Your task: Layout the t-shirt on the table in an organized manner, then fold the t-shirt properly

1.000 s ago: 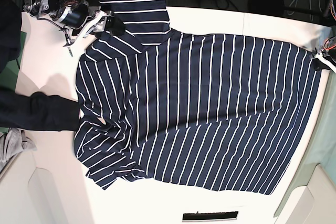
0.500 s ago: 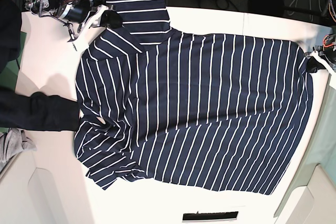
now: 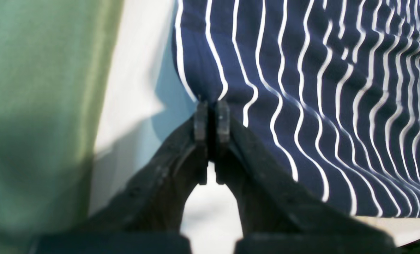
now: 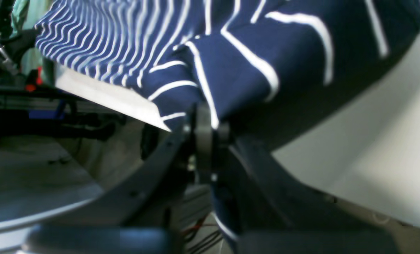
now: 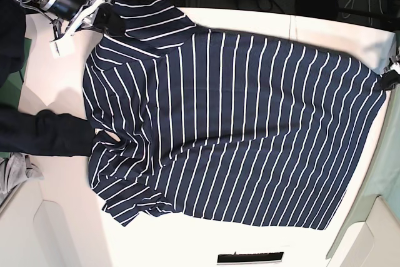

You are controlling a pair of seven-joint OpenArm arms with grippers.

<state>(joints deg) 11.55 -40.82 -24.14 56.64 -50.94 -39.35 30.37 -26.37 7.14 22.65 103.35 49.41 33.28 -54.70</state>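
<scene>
Both grippers pinch the shirt (image 5: pixel 231 129) at opposite ends: left gripper (image 3: pixel 212 116) on the hem corner, right gripper (image 4: pixel 204 132) on a sleeve, probably to stretch it flat across the table (image 5: pixel 56 79).

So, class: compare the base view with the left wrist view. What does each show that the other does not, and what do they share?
Only the base view shows the whole t-shirt spread across the table, the right gripper at a sleeve, a plain dark garment and a grey cloth. Only the left wrist view shows the left gripper shut, pinching the shirt's edge, which ripples from there. Both show the stripes and the white tabletop.
</scene>
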